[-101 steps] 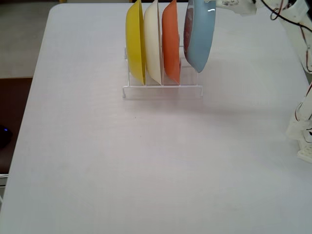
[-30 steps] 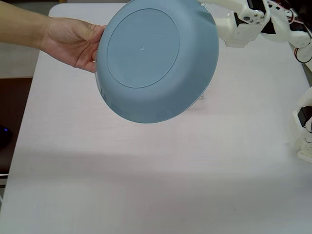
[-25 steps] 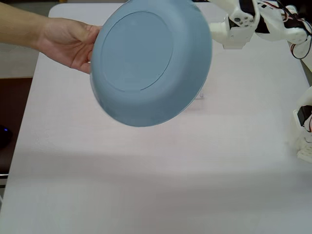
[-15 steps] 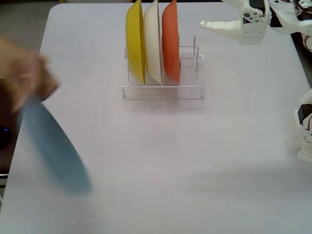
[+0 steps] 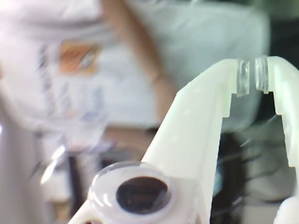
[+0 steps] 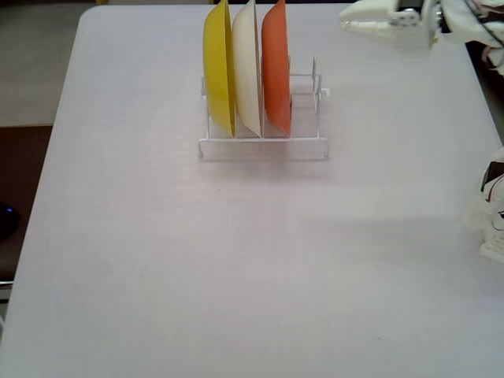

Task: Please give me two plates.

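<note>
The blue plate and the hand that took it had left the fixed view since half a second earlier, and the arm had swung higher, toward the top right corner. The jaws (image 6: 348, 20) hung empty above the worktop (image 6: 252, 260), tips almost shut with a narrow gap between the clear pads (image 5: 242, 77). The orange plate (image 6: 276, 67) stood on edge in the wire rack (image 6: 264, 146), rightmost of three, beside the cream plate (image 6: 248, 67) and yellow plate (image 6: 220, 67).
</note>
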You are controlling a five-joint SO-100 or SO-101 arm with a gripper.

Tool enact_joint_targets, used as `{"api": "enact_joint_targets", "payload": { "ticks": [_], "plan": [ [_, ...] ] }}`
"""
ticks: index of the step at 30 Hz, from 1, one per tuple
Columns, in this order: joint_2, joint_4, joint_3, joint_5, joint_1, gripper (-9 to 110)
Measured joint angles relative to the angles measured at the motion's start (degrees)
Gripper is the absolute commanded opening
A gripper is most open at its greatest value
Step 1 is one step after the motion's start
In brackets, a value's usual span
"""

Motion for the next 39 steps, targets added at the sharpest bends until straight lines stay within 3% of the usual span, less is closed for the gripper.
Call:
{"api": "enact_joint_targets", "payload": {
  "ticks": [6, 16, 22, 34, 39],
  "plan": [
    [-11.5, 2.9, -0.3, -3.3, 4.8, 33],
    [-23.7, 4.0, -5.6, -8.6, 7.9, 33],
    [-31.4, 4.0, -13.9, -11.7, 8.1, 31],
    [-40.0, 2.6, -26.0, -13.0, 8.1, 1],
    [-41.8, 2.6, -30.1, -12.3, 8.1, 0]
  ]
}}
